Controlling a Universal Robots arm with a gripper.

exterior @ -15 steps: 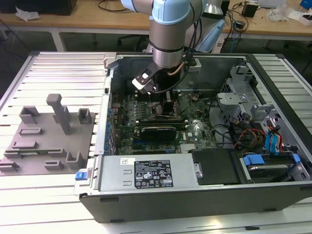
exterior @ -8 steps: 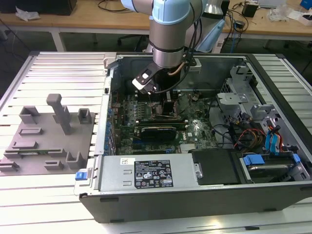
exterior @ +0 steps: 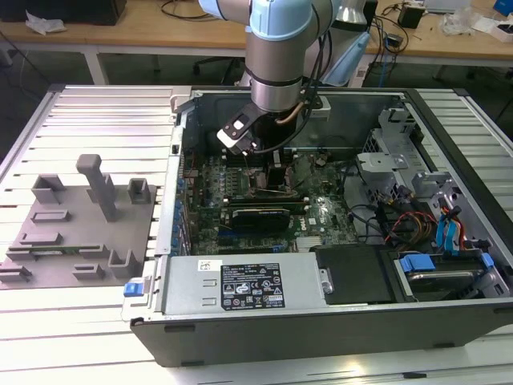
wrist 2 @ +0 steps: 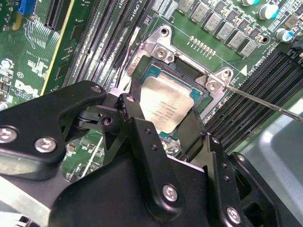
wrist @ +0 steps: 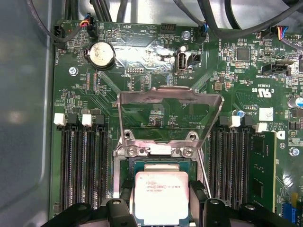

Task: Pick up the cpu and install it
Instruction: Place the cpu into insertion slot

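Observation:
The cpu, a flat square chip with a silvery top, hangs just over the open socket on the green motherboard. In both wrist views a black finger presses each of its two opposite edges. My gripper is shut on the cpu. The socket's metal load plate stands swung up behind it, and a thin lever sticks out to one side. In the exterior view the arm reaches down into the open computer case, with the gripper low over the board.
Memory slots flank the socket, one holding a green module. A black expansion card lies nearer the camera, then the power supply. Cables and drive cages fill the exterior view's right. A grey fixture sits outside the case.

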